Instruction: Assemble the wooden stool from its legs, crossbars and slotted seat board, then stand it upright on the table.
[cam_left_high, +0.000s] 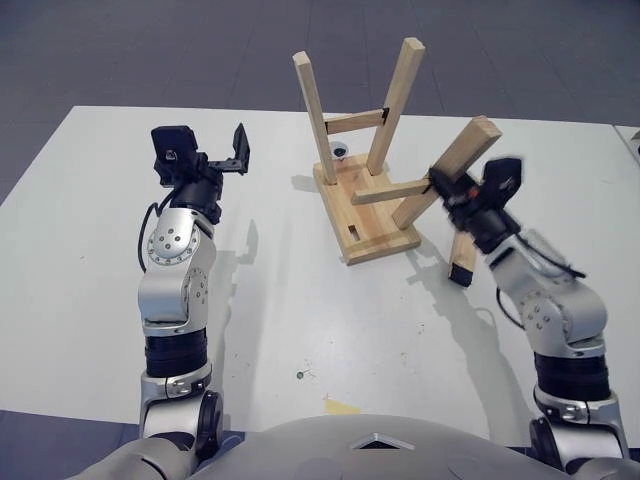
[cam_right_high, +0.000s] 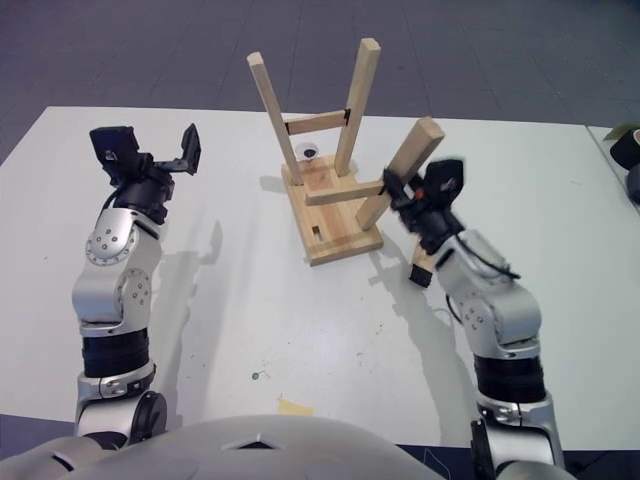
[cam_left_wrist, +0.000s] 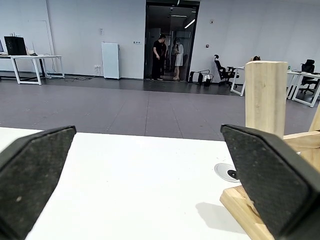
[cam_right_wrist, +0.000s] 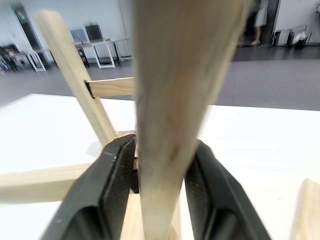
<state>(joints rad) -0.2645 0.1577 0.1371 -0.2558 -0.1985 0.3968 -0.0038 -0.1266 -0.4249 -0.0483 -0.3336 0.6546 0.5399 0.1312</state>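
The right gripper is clamped on the third leg, gripping about halfway along it. The leg leans, its lower end down in the seat board just ahead of and below the fingers. A crossbar runs from that leg away from the gripper, towards the two legs already standing in the board, which are joined by their own crossbar.

To my eye this leg is already seated. The last leg wants bringing upright over its slot, with the crossbar's free end lined up first, then a straight push down. Twisting could lever the standing legs out.

The board is the only holder here. Three slots carry legs, and an open slot shows near its front corner. Another leg lies on the table just under the right wrist.

The left gripper hangs with fingers wide apart, the stool off to its inner side, touching nothing. It could steady the board.
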